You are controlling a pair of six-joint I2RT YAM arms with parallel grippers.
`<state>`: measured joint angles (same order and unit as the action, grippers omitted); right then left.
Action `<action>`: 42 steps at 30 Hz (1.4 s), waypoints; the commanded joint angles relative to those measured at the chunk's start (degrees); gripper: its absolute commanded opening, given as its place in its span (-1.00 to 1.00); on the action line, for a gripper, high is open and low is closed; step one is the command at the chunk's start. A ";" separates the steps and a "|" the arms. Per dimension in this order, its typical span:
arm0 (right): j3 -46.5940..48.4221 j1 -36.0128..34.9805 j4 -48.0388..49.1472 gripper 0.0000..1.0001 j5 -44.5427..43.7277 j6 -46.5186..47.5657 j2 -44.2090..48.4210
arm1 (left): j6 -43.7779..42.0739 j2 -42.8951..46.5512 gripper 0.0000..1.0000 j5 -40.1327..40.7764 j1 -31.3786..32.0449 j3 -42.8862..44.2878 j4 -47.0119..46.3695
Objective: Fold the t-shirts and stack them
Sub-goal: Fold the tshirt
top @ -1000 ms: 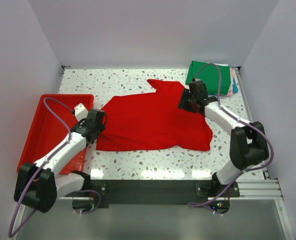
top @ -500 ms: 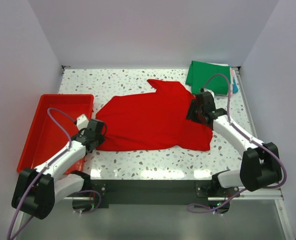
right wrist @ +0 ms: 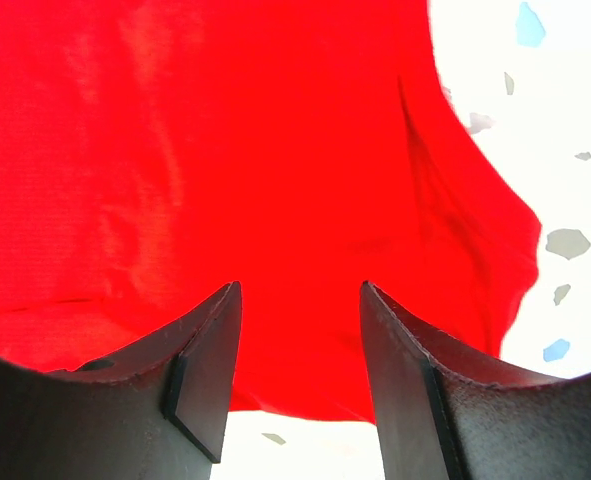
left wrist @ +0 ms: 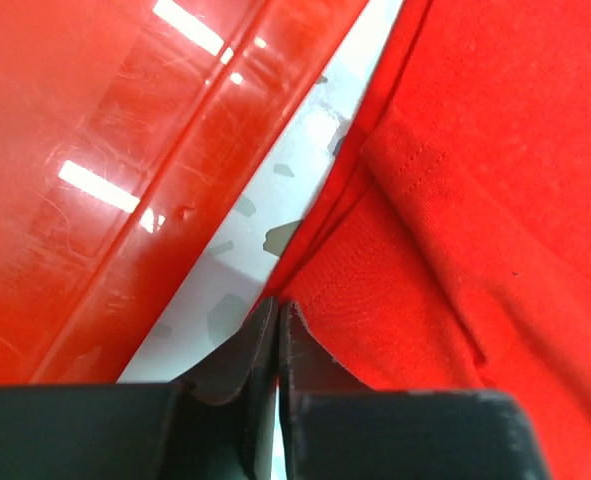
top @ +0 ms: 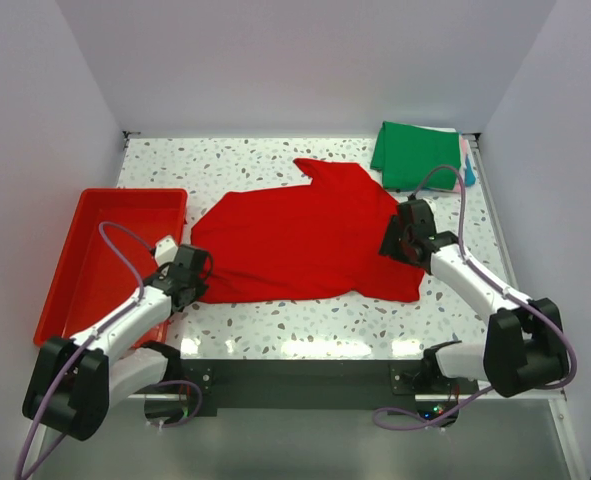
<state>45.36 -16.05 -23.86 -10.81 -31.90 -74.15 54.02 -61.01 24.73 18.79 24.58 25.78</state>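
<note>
- Red shirt (top: 305, 240) lies spread, rumpled, across the middle of the table (top: 225, 160); one sleeve points to the upper middle of the frame.
- Green shirt (top: 415, 155) lies folded at the upper right, on a stack; pink and teal edges (top: 466, 168) show at the stack's right side.
- Left claw (top: 197, 272) sits at the red shirt's lower left hem, beside the tray (top: 85, 260). Its jaws are pressed together, tips at the hem edge; I cannot tell if cloth is pinched.
- Right claw (top: 393, 235) is over the red shirt's right side with its fingers (right wrist: 210, 350) apart, nothing between them but the cloth below.
</note>
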 commanded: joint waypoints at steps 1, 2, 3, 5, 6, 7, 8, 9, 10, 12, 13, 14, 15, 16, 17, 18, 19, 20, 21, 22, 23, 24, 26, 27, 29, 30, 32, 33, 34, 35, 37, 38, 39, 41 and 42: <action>-2.21 1.72 0.83 0.09 0.25 -0.44 1.20 | -1.02 2.12 -1.00 -1.17 0.20 -0.32 -1.70; -2.64 2.25 1.09 0.09 0.70 -0.36 1.11 | -1.02 3.00 -1.00 -1.44 0.20 -0.23 -1.35; -3.52 2.69 1.62 0.09 1.05 -0.27 1.03 | -0.93 3.61 -1.00 -1.53 0.20 0.03 -0.82; -4.05 4.01 1.97 0.09 1.93 0.08 0.59 | -0.93 5.80 -1.00 -2.05 0.20 0.38 0.93; -4.58 4.45 2.32 0.08 2.19 0.17 0.41 | -0.85 6.60 -1.00 -1.97 0.20 0.64 1.63; -4.84 5.32 2.67 0.09 2.72 0.35 0.15 | -0.58 7.31 -1.00 -1.79 0.20 0.82 3.29; -5.11 5.85 2.94 0.09 3.24 0.52 -0.29 | -0.58 8.70 -1.00 -1.79 0.20 1.00 3.92; -5.55 6.29 3.46 0.08 4.12 0.61 -0.55 | -0.76 9.24 -1.00 -1.79 0.20 1.09 4.62; -5.81 7.34 3.64 0.09 4.56 0.70 -0.91 | -0.58 9.77 -1.00 -2.31 0.46 0.91 5.24; -6.16 8.14 4.25 0.08 5.62 1.31 -2.14 | 0.38 10.56 -1.00 -3.54 0.81 0.47 5.24; -6.25 9.27 4.43 0.09 5.80 1.49 -2.75 | 0.99 10.48 -1.00 -4.07 0.90 0.47 6.20; -6.34 9.81 4.52 0.09 6.23 1.58 -3.28 | 2.13 10.30 -1.00 -4.16 0.90 0.64 6.73; -6.43 10.42 4.87 0.08 7.37 1.58 -4.59 | 2.75 10.21 -1.00 -4.16 0.90 0.91 7.44; -6.34 11.30 5.13 0.08 7.99 1.58 -5.21 | 3.71 10.30 -1.00 -3.82 1.16 0.82 8.92; -6.17 11.48 5.40 0.08 8.17 1.40 -5.82 | 5.12 10.82 -1.00 -3.73 1.25 0.82 9.46; -5.64 11.48 5.31 0.09 8.17 1.32 -7.40 | 5.83 11.26 -1.00 -3.73 1.25 0.56 9.90; -5.38 11.74 5.40 0.09 8.00 1.23 -8.11 | 6.62 11.62 -1.00 -3.46 1.25 0.30 10.77; -5.03 11.83 5.40 0.09 8.08 1.05 -8.90 | 7.76 12.49 -1.00 -3.29 1.34 0.12 11.13; -4.67 12.01 5.57 0.09 7.91 0.96 -9.52 | 8.12 12.76 -1.00 -3.11 1.25 -0.32 11.22; -4.50 12.45 5.58 0.09 7.73 0.88 -10.57 | 8.73 13.02 -1.00 -2.59 1.25 -0.49 11.74; -4.15 12.71 5.66 0.09 7.73 0.87 -10.75 | 9.43 13.29 -1.00 -2.41 1.25 -0.50 11.92; -4.06 13.06 5.49 0.08 7.65 0.79 -10.93 | 9.70 13.38 -1.00 -2.23 1.25 -0.67 12.01; -3.62 13.77 4.79 0.08 7.91 0.87 -10.67 | 10.14 13.47 -1.00 -2.23 1.25 -0.85 11.93; -3.53 13.77 4.44 0.09 8.08 1.05 -10.14 | 10.23 13.46 -1.00 -2.32 1.25 -0.93 11.66; -3.18 13.77 2.78 0.10 8.00 1.22 -8.12 | 10.14 13.55 -1.00 -2.58 1.25 -1.02 11.22; -3.18 13.77 2.24 0.11 7.82 1.40 -7.16 | 10.14 13.38 -1.00 -2.67 1.25 -1.02 10.96; -3.44 13.77 0.40 0.20 6.69 1.40 -4.09 | 10.05 13.29 -1.00 -2.67 1.25 -0.94 10.87; -3.53 13.77 -0.04 0.25 6.68 1.49 -3.20 | 10.05 13.29 -1.00 -2.76 1.25 -0.94 10.87; -3.70 13.86 -0.66 0.32 6.59 1.49 -2.24 | 10.05 13.55 -1.00 -2.67 1.25 -0.94 10.87; -4.31 13.77 -1.53 0.32 6.42 1.32 -0.66 | 9.97 13.55 -1.00 -2.67 1.25 -1.02 10.78; -5.46 13.86 -2.07 0.32 6.15 0.97 1.28 | 10.05 13.99 -1.00 -2.50 1.25 -0.94 10.96; -6.68 13.77 -2.77 0.32 5.89 0.79 2.94 | 10.05 14.08 -1.00 -2.49 1.25 -1.02 10.87; -7.21 13.86 -3.21 0.31 5.02 0.70 3.65 | 10.05 14.17 -1.00 -2.41 1.25 -1.11 10.78; -8.79 13.77 -4.44 0.28 3.53 0.52 5.49 | 10.05 14.17 -1.00 -2.32 1.25 -1.20 10.70; -9.24 13.77 -5.05 0.26 3.43 0.35 6.03 | 9.97 14.08 -1.00 -2.41 1.25 -1.29 10.69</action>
<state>37.95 -2.55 -25.26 -4.62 -30.92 -70.15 63.05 -47.44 21.28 19.70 23.70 36.01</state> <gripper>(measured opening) 0.636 0.019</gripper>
